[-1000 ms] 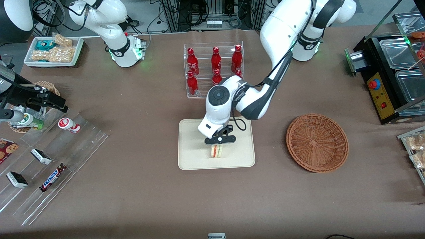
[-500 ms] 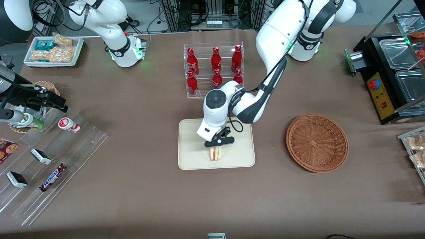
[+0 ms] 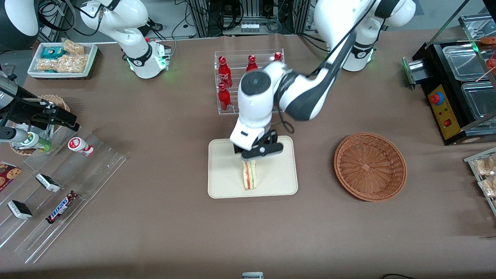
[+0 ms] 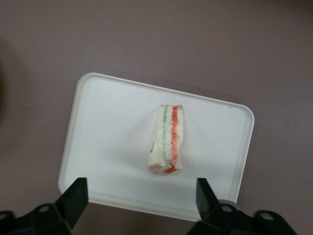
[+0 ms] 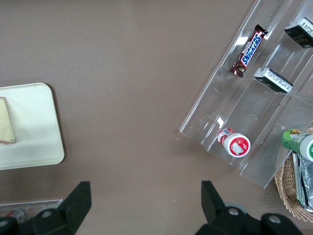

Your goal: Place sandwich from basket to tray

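Observation:
The sandwich (image 3: pixel 249 175) (image 4: pixel 168 139) lies on the cream tray (image 3: pixel 224 178) (image 4: pixel 107 127), a pale wedge with red and green layers along its cut edge. My left gripper (image 3: pixel 259 152) (image 4: pixel 139 196) hangs above the tray, higher than the sandwich and a little farther from the front camera. It is open, its black fingers (image 4: pixel 73 198) spread wide with nothing between them. The reddish-brown wicker basket (image 3: pixel 370 166) sits on the table toward the working arm's end, with nothing in it.
A clear rack of red bottles (image 3: pixel 232 83) stands just past the tray, partly covered by my arm. Clear stepped shelves with snack bars (image 3: pixel 58 193) lie toward the parked arm's end. A black machine with trays (image 3: pixel 461 93) sits at the working arm's end.
The gripper has let go of the sandwich and risen away from it. The sandwich now lies free on the tray.

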